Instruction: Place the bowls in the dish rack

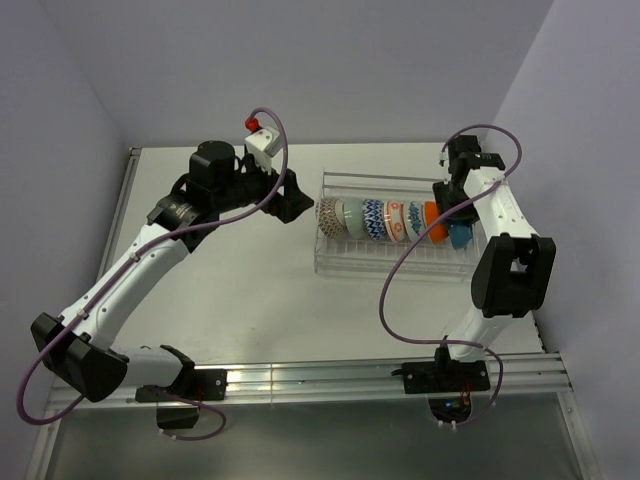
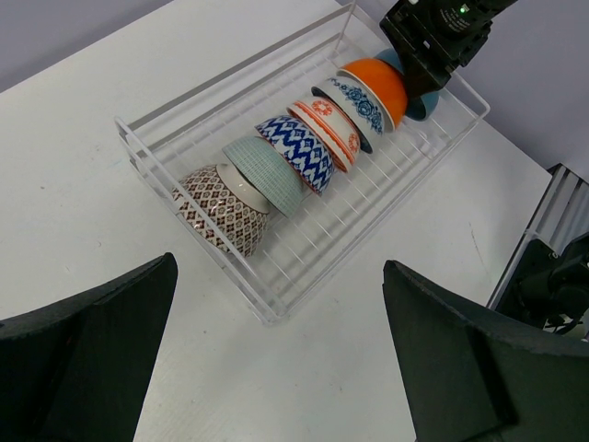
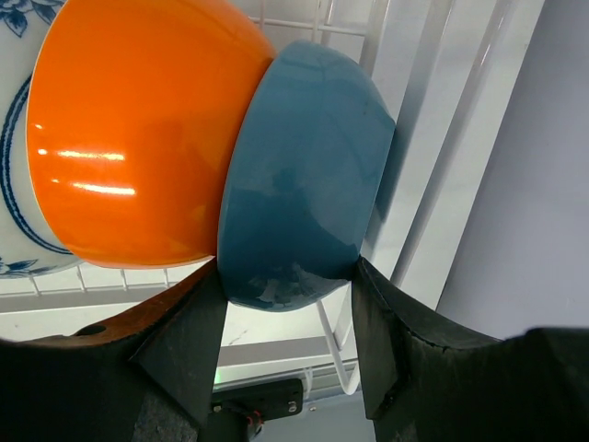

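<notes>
The white table (image 1: pixel 250 300) holds the dish rack (image 1: pixel 380 258), with seven bowls (image 1: pixel 385 218) lined up inside. The right claw (image 3: pixel 285 290) grips a blue bowl (image 3: pixel 299 175) at its right end, against the orange bowl (image 3: pixel 138 138); the left claw (image 1: pixel 297 195) hangs wide open.

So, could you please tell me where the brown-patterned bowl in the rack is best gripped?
Probably from above, across its outer wall. The brown-patterned bowl stands on edge at the row's end, and the pale green bowl leans into its open face, so its two curved sides look freest to clamp.
</notes>
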